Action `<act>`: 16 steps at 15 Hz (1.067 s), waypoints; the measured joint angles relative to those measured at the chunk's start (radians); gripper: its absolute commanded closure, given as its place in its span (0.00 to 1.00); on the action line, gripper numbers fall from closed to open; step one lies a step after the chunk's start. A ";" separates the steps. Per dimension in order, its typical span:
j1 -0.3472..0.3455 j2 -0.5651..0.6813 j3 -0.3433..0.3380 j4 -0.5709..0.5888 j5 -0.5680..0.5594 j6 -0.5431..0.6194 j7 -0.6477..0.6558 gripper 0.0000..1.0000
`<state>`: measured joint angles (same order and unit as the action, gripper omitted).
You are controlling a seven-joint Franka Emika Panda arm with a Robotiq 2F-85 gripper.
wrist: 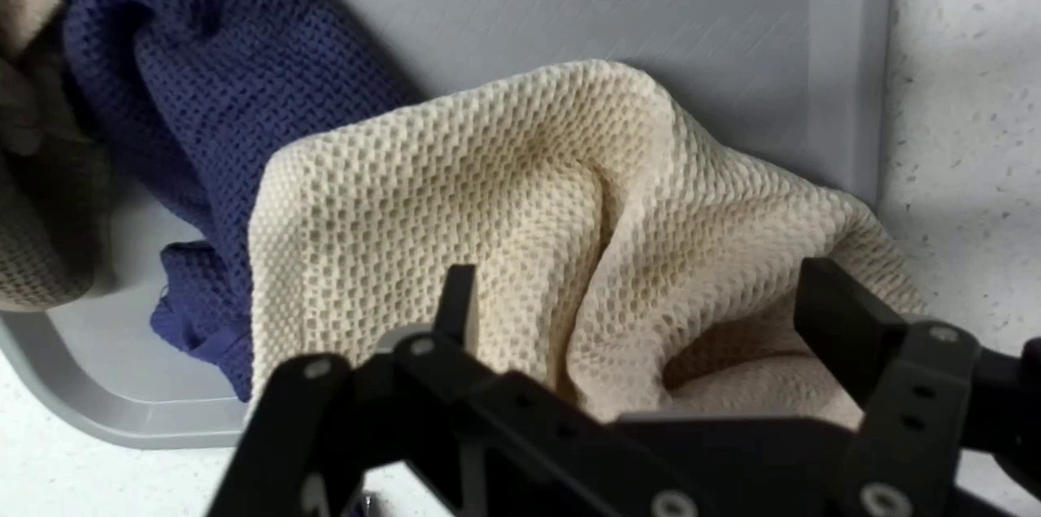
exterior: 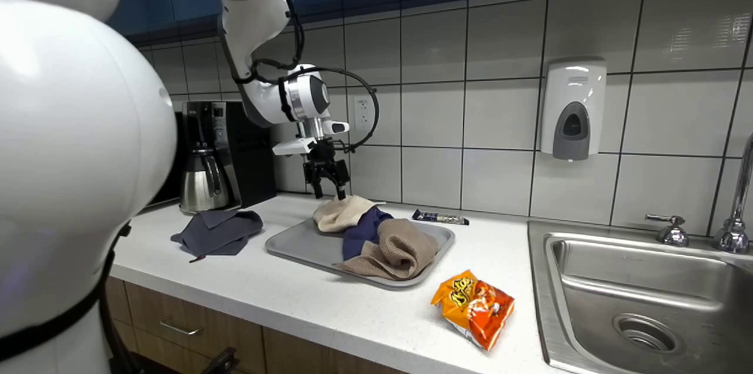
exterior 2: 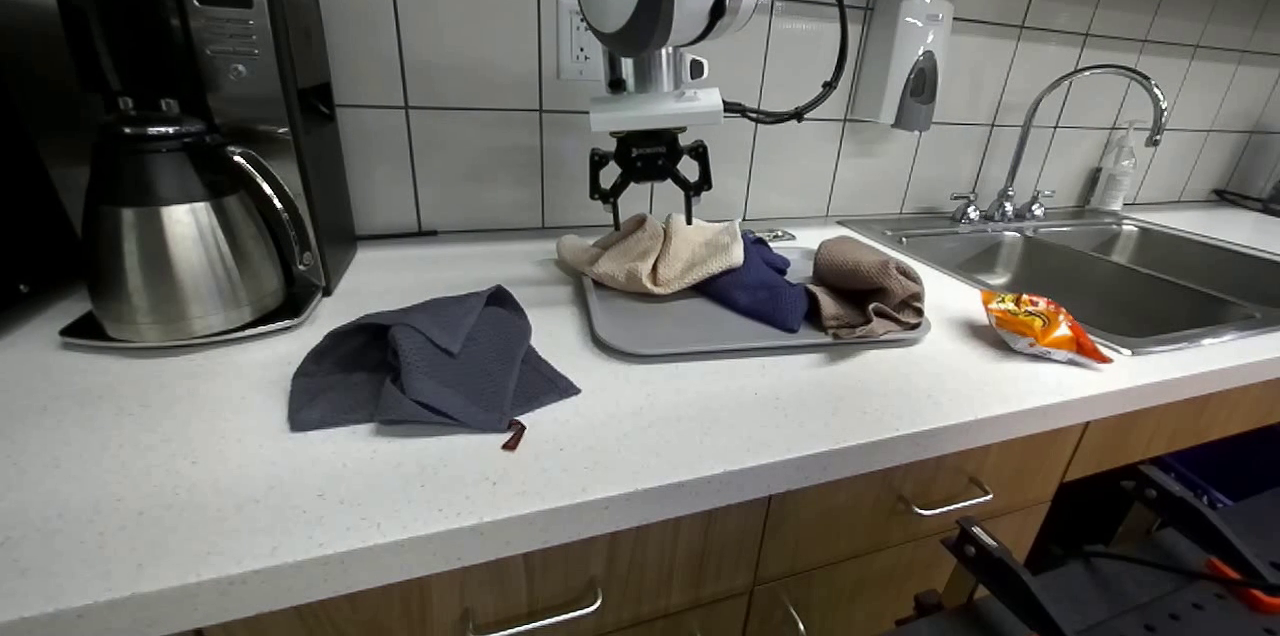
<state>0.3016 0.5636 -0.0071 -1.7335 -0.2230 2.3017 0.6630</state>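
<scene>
My gripper [exterior: 330, 194] points down with its fingers wide apart, right above a crumpled cream cloth [exterior 2: 660, 256]. In the wrist view the folds of the cream cloth [wrist: 390, 200] lie below and between the fingers; whether the tips touch it I cannot tell. That cloth rests over one end of a grey tray [exterior 2: 650, 321]. Beside it on the tray lies a navy cloth [wrist: 236, 70], partly covered by the cream one in the wrist view. Farther along sits a brown cloth [exterior: 406, 247]. A dark grey cloth [exterior 2: 450, 356] lies on the counter, off the tray.
A coffee maker with a steel carafe [exterior 2: 190, 246] stands near the dark grey cloth. An orange snack bag [exterior: 473, 309] lies between tray and sink [exterior: 635, 291]. Behind the tray is a small tube [exterior: 440, 217]. A soap dispenser [exterior: 573, 109] hangs on the tiled wall.
</scene>
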 measured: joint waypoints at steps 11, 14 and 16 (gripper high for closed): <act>0.000 0.139 -0.030 0.153 0.001 -0.001 0.000 0.00; 0.000 0.171 -0.034 0.187 0.002 -0.002 0.000 0.00; 0.000 0.190 -0.035 0.206 0.002 -0.003 0.000 0.26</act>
<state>0.3020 0.7541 -0.0418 -1.5274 -0.2213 2.2987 0.6630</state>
